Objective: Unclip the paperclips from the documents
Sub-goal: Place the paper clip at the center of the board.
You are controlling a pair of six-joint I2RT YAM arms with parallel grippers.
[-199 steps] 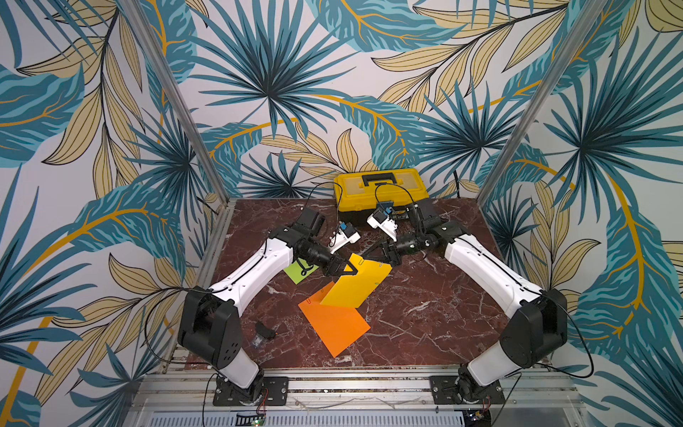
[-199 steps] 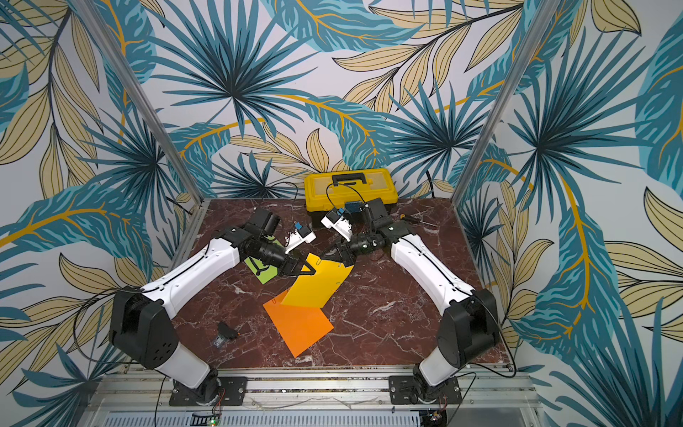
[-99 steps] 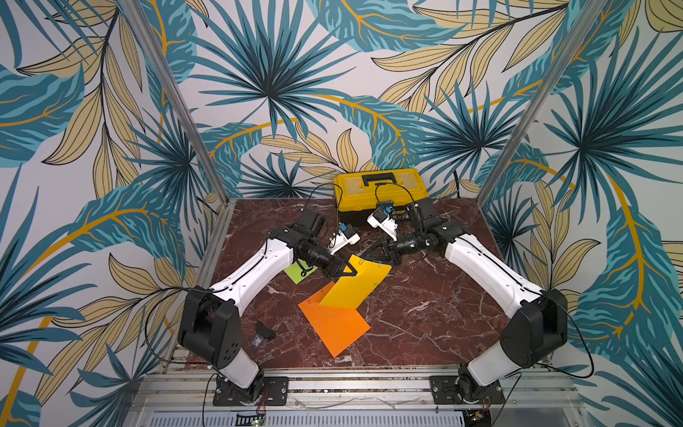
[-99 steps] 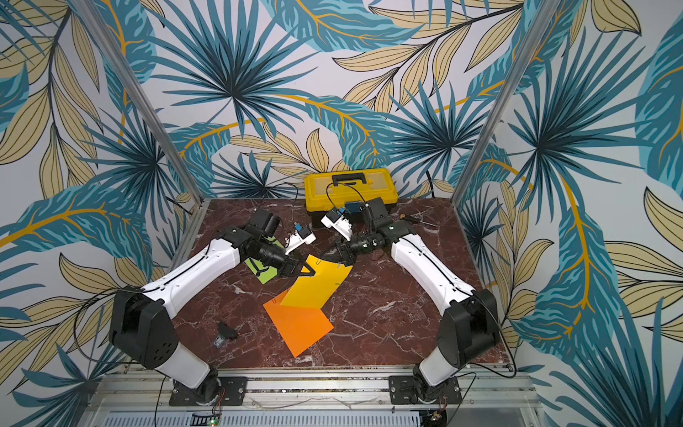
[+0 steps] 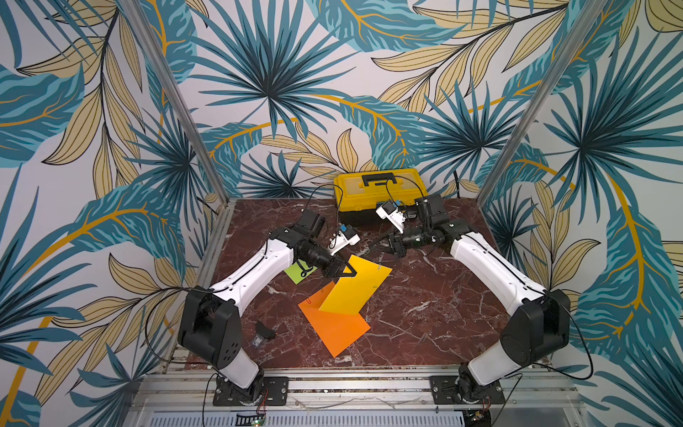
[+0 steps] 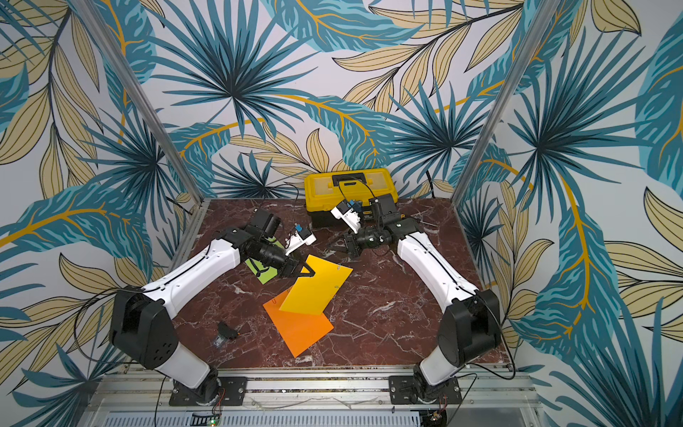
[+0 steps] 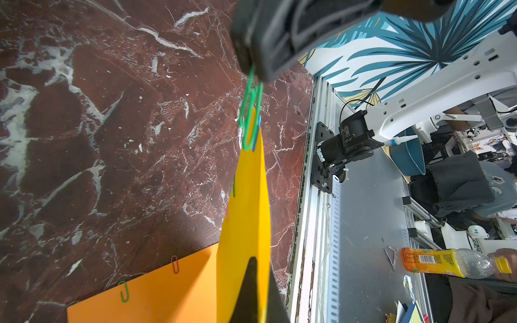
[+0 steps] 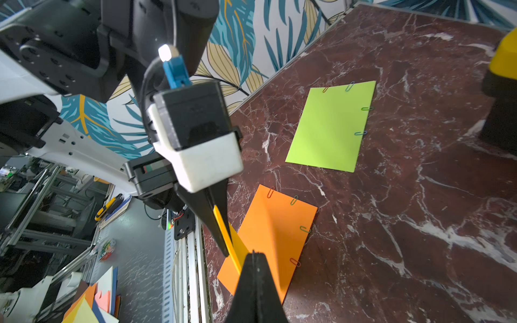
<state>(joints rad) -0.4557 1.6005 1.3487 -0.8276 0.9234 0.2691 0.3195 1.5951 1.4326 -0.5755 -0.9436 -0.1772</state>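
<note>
Left gripper (image 5: pixel 351 273): jaws pressed together on one edge of the flat yellow paper sheet (image 5: pixel 356 288). I see the sheet raised and tilted off the red-brown marble tabletop (image 5: pixel 425 295). The end farthest from this gripper overlaps the flat orange paper sheet (image 5: pixel 336 329) in both top views.

Right gripper (image 7: pixel 251 64): clamped on a green bent-wire paperclip (image 7: pixel 249 112), which sticks straight out from its tips. The clip's free loop overlaps the yellow sheet's corner; I cannot tell whether it grips the paper. A blue wire paperclip (image 7: pixel 257 130) sits on that corner, just beside the green one.

The orange sheet lies flat below both grippers, with red (image 8: pixel 270 192) and green (image 8: pixel 293 200) clips on its edges.

The lime-green paper sheet (image 8: pixel 330 125) lies flat behind the left gripper's fingers, partly under its wrist, with clips on two edges.

The yellow-and-black plastic toolbox (image 5: pixel 377 188) stands behind the right gripper.
</note>
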